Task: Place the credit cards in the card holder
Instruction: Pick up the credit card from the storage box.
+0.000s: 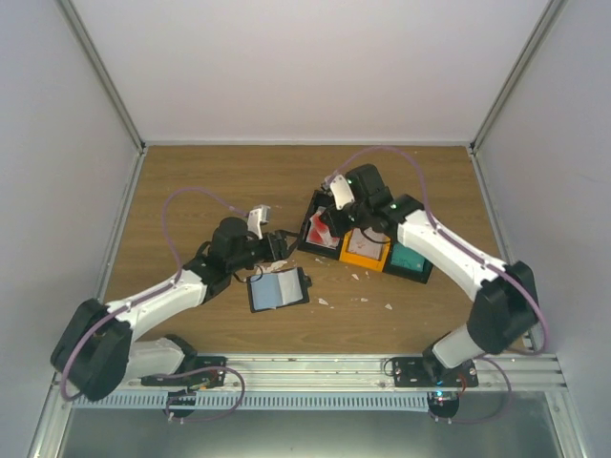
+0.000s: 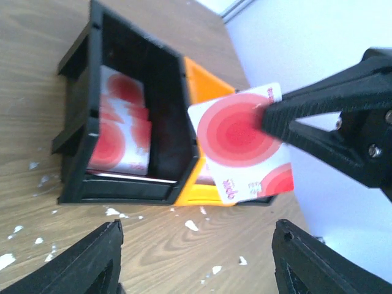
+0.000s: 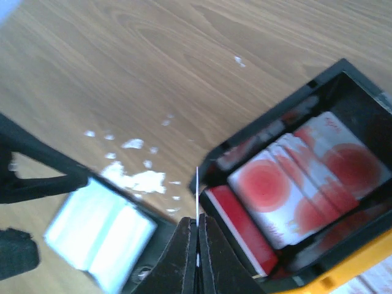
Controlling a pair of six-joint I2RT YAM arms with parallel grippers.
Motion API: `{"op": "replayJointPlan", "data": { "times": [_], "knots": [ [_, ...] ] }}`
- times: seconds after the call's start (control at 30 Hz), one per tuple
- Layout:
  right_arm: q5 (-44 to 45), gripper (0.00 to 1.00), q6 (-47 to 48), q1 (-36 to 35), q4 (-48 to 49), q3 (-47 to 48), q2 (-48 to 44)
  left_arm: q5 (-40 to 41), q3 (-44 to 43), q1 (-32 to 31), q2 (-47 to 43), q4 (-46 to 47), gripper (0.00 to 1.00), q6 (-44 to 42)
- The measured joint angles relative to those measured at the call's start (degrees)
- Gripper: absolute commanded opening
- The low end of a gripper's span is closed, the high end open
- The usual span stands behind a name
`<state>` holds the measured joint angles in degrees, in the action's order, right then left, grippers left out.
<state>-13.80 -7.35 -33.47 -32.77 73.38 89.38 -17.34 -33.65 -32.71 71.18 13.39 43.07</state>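
Note:
My right gripper (image 3: 197, 219) is shut on a red-and-white credit card (image 2: 245, 147), seen edge-on as a thin white line in the right wrist view. It holds the card well above the table beside the black bin (image 1: 318, 205), which holds more red-and-white cards (image 3: 306, 177). The card holder (image 1: 306, 285) lies open and flat on the table, pale cards showing in its slots (image 3: 101, 236). My left gripper (image 2: 197, 237) hovers between the holder and the bins, open, with only bare wood and scraps between its fingers.
An orange bin (image 1: 366, 250) and a black bin with teal cards (image 1: 409, 258) stand in a row with the black bin. White paper scraps (image 1: 358, 277) lie scattered on the wood between the bins and the holder. Grey walls enclose the table.

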Motion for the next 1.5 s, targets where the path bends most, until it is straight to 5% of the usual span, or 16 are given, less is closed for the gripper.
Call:
{"op": "replayJointPlan", "data": {
  "times": [0.37,0.6,0.83,0.93,1.23,1.37,1.5],
  "knots": [
    [-20.92,0.01,-21.59,0.00,19.04,-18.71,-19.47,-12.33,6.08,1.11,-10.84,4.31,0.65,6.60],
    [-30.99,0.00,-34.69,-0.04,32.20,-26.84,-23.41,-20.50,7.58,1.25,-15.76,12.31,0.27,13.44],
    [-36.41,0.05,-41.68,-0.33,41.53,-30.27,-23.93,-23.34,8.96,1.29,-15.67,18.36,0.01,18.27],
    [-37.03,0.14,-42.71,-0.24,43.39,-30.97,-23.93,-24.37,9.09,1.29,-15.52,20.52,0.00,19.43],
    [-39.34,0.14,-42.62,-0.44,46.93,-35.23,-25.81,-24.70,9.16,1.29,-15.52,22.25,0.00,21.66],
    [-40.33,0.01,-42.38,-0.50,48.19,-36.65,-27.50,-24.70,9.16,1.29,-15.21,22.93,0.00,21.97],
    [-40.19,0.00,-42.16,-0.50,48.17,-36.79,-27.89,-24.79,9.11,1.29,-14.73,23.26,0.34,21.62]
  ]
}}
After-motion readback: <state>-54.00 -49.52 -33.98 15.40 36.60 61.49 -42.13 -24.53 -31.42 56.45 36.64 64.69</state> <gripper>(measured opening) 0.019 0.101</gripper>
